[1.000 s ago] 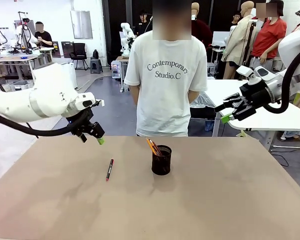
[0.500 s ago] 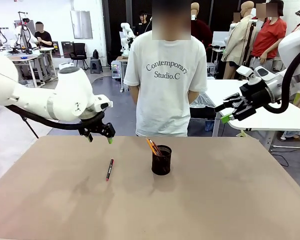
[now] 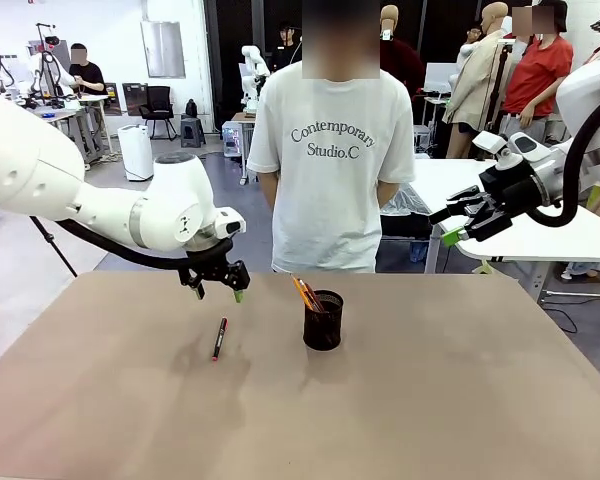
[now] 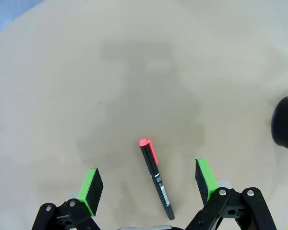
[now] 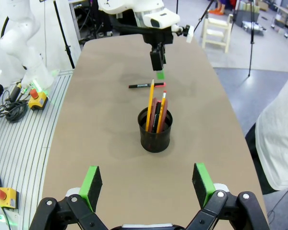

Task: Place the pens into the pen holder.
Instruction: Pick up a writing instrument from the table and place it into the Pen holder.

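The left gripper (image 4: 148, 182), black with green pads, hovers over the brown tabletop (image 3: 430, 400) with its jaws spread wide and empty. Below it, framed between its fingers, a thin black pen with red ends (image 4: 156, 176) lies flat and untouched. To that pen's right and apart from it, a small black wire-mesh cylindrical pen holder (image 3: 323, 322) stands upright. An orange-yellow pencil (image 5: 150, 103) and a dull pinkish-brown pen (image 5: 155, 107) lean inside it. The right gripper (image 3: 445, 227) hangs high at the table's right side, also wide and empty.

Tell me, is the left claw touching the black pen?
Apart. Left wrist view: the left gripper hangs open, pads flanking the black pen, bare table between.
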